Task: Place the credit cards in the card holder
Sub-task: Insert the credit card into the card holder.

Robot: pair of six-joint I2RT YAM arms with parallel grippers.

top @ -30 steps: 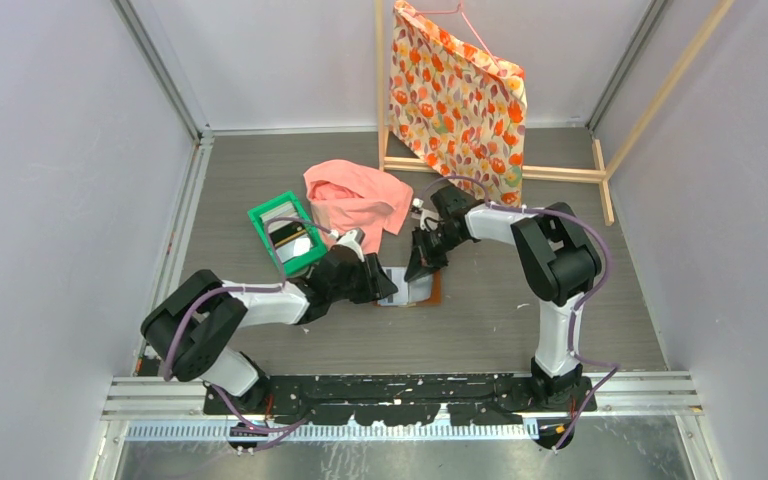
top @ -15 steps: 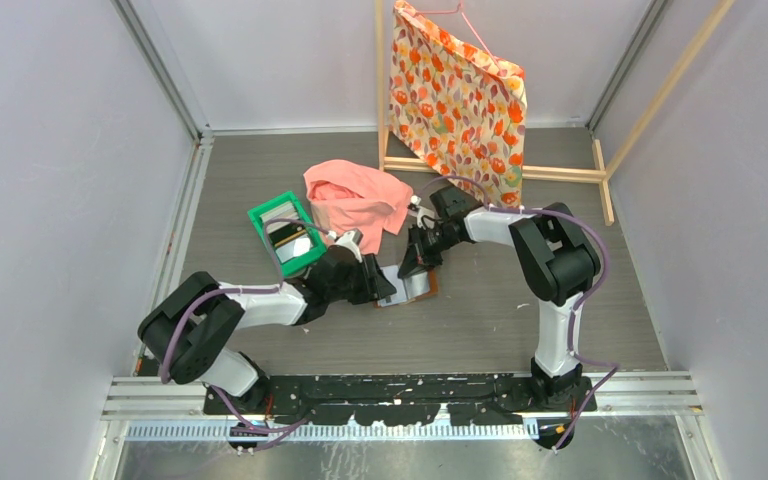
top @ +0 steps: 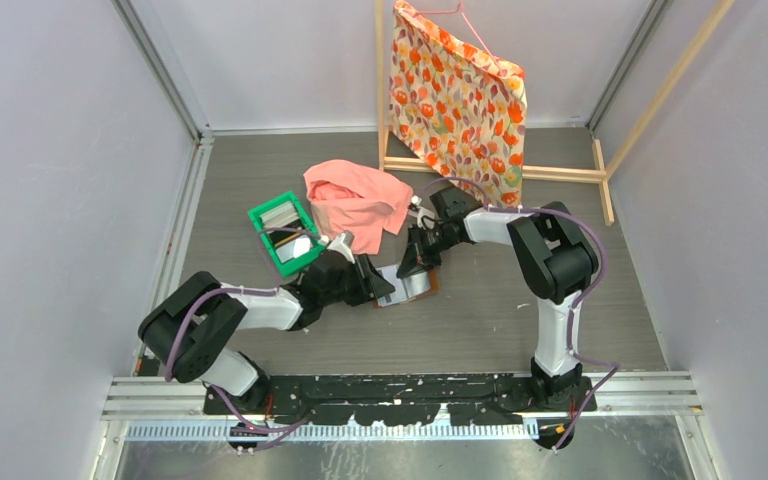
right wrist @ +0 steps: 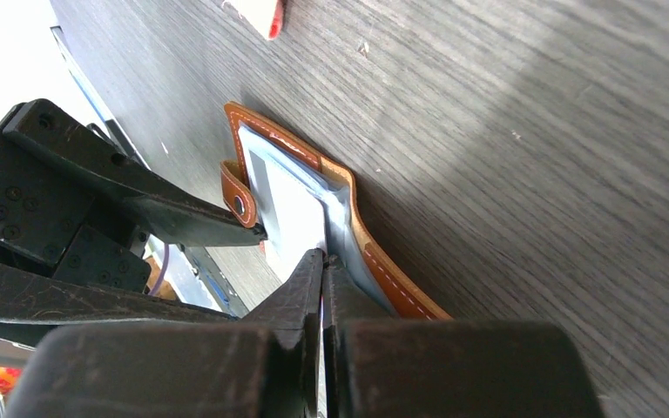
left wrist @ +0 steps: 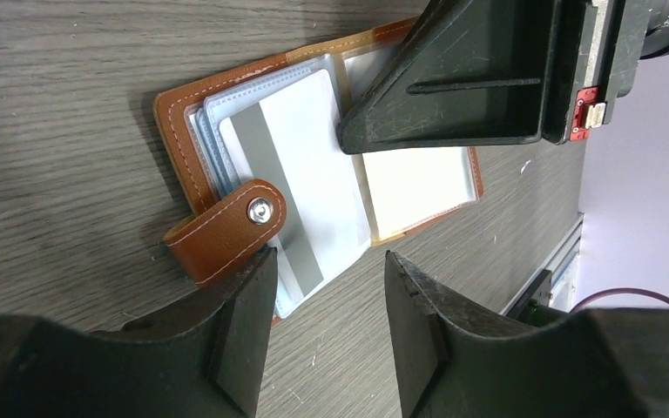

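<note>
Right pincer [right wrist: 322, 255], closed, touches card holder [right wrist: 381, 266] in wrist view.

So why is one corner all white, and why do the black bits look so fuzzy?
Right wrist view: the top-left corner is blown out by bright light, a soft shadow darkens the table at lower right, and the shut right gripper is so near the lens that it looks soft. Left wrist view: the wallet is sharp, the left gripper dark.
</note>
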